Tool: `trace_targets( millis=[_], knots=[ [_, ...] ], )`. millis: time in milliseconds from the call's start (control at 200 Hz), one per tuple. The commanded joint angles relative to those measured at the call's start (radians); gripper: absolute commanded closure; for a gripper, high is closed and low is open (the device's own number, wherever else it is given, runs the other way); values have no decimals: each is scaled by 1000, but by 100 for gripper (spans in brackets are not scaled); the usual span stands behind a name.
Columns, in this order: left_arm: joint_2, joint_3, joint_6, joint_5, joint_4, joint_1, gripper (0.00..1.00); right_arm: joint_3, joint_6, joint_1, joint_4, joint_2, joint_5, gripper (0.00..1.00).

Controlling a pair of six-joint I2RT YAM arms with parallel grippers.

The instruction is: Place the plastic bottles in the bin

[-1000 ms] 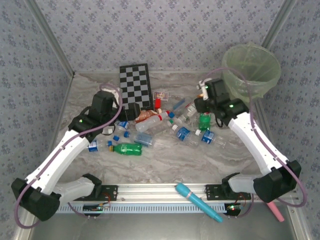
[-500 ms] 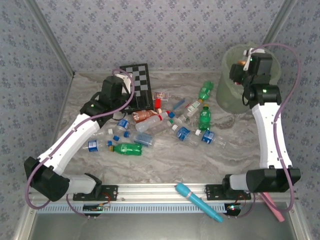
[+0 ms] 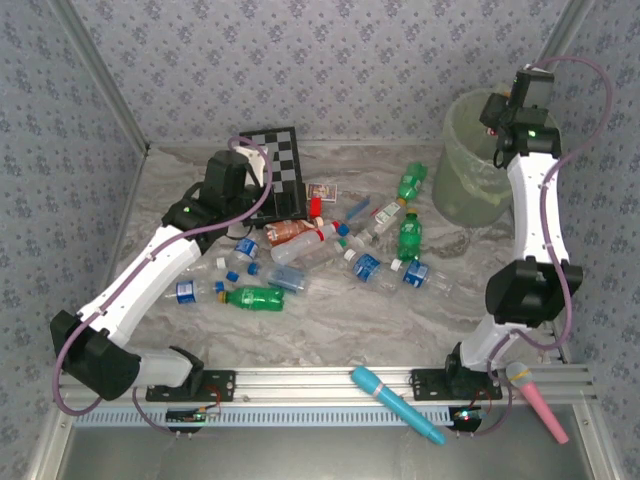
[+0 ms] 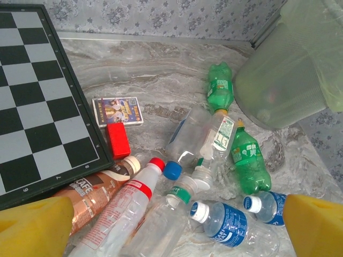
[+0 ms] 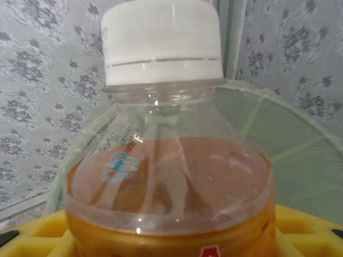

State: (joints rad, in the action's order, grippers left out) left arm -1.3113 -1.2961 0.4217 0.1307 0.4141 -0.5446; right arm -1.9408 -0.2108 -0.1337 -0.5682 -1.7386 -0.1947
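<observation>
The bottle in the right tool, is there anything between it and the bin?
Nothing visible stands in the way. The right tool holds the white-capped bottle up at the bin. In the wrist view, the bag-lined rim sits just behind the bottle, with no object between them.

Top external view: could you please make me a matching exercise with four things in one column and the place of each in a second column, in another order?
Things:
1. checkerboard
2. bin
3. blue stick
4. pink stick

Places:
A. far right corner
B. near edge, centre
C. far side, left of centre
D. near right corner

Pairs: 1-C, 2-A, 3-B, 4-D
</observation>
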Motion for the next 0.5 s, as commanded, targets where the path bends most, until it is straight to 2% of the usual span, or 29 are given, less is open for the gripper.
trace_targets(
  millis=[0, 150, 340, 440, 495],
  knots=[
    [18, -49, -35, -9, -10, -5, 0, -102, -46, -3, -48, -80, -4, 42],
    [33, -48, -50, -30, 7, -5, 0, -213, -58, 0, -130, -200, 27, 42],
    [53, -43, -63, -64, 22, -5, 0, -267, -62, 8, -184, -267, 47, 41],
    [59, -42, -64, -72, 30, -5, 0, -273, -54, 20, -188, -274, 46, 37],
    [61, -40, -64, -77, 32, -5, 0, -277, -52, 24, -188, -271, 46, 29]
  ],
)
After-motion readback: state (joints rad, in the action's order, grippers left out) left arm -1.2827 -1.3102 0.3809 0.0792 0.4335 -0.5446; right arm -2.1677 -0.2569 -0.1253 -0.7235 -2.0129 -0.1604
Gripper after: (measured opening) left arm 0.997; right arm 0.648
